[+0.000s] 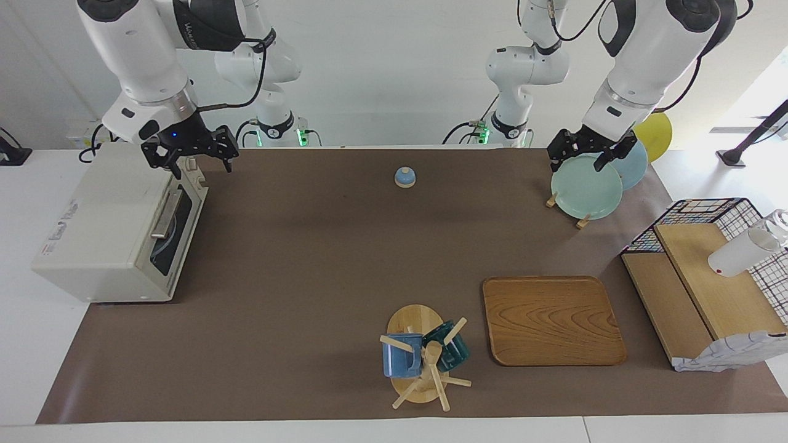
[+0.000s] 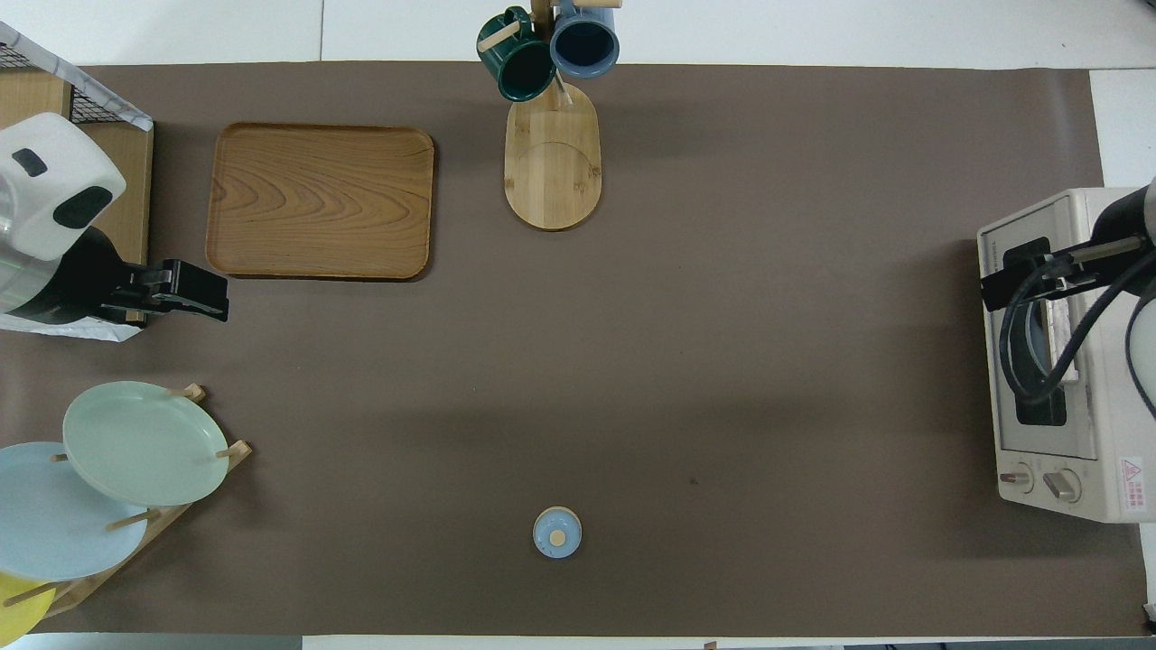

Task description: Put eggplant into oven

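1. Oven [image 1: 104, 227]: cream-white and boxy, standing at the right arm's end of the counter [image 1: 18, 344]. Its dark glass door is shut and the metal bar handle [image 1: 165, 215] is untouched. A pale blue curve shows through the glass, but I cannot tell what it is.
2. Oven markings: a red-and-white warning label [image 2: 1133, 471] sits on top beside the two knobs [image 2: 1039, 481], and a grey printed mark [image 1: 61, 218] lies along the top edge. Neither can be read.
3. Eggplant: not seen in either view, so its place cannot be told.
4. Right gripper [image 1: 200, 166]: in the air by the oven's door. The fingers are spread wide and hold nothing.
5. Left gripper [image 1: 582, 161]: hangs idle between the plate rack [image 1: 578, 220] and the tray at the left arm's end. The fingers are spread wide and empty, in front of the pale green plate [image 1: 588, 191].
6. Arm lettering [image 1: 196, 24]: white print on the right arm's black sleeve, too small to read.
7. Brown mat [image 1: 308, 277], which carries:
   - a small blue domed lid [image 1: 404, 177], near the robots;
   - a wooden tray [image 1: 552, 320];
   - a mug tree [image 1: 425, 357] with a blue mug and a dark green mug, both unmarked.
8. Wire basket [image 1: 708, 215]: holds wooden boards, beside the tray at the left arm's end.
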Controlling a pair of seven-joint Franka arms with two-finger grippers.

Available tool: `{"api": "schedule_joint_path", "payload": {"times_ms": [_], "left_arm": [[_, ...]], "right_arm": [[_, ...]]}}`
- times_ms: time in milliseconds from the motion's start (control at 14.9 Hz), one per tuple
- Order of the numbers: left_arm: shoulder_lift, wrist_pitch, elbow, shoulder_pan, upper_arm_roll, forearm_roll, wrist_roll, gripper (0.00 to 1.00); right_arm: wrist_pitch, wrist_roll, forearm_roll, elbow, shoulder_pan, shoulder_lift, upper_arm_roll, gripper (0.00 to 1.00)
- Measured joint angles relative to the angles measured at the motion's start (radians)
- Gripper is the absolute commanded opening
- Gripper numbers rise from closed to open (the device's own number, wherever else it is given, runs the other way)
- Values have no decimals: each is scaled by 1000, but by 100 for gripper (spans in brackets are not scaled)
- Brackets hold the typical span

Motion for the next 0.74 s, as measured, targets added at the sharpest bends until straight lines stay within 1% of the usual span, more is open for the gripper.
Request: {"api": "schedule_joint_path", "payload": {"times_ms": [402, 736], "left_arm": [[0, 0, 0, 0, 0, 0, 0, 100], [0, 0, 0, 0, 0, 0, 0, 100]], "right_arm": [[9, 0, 0, -31, 1, -32, -3, 100], [18, 0, 0, -38, 0, -31, -3, 100]]}}
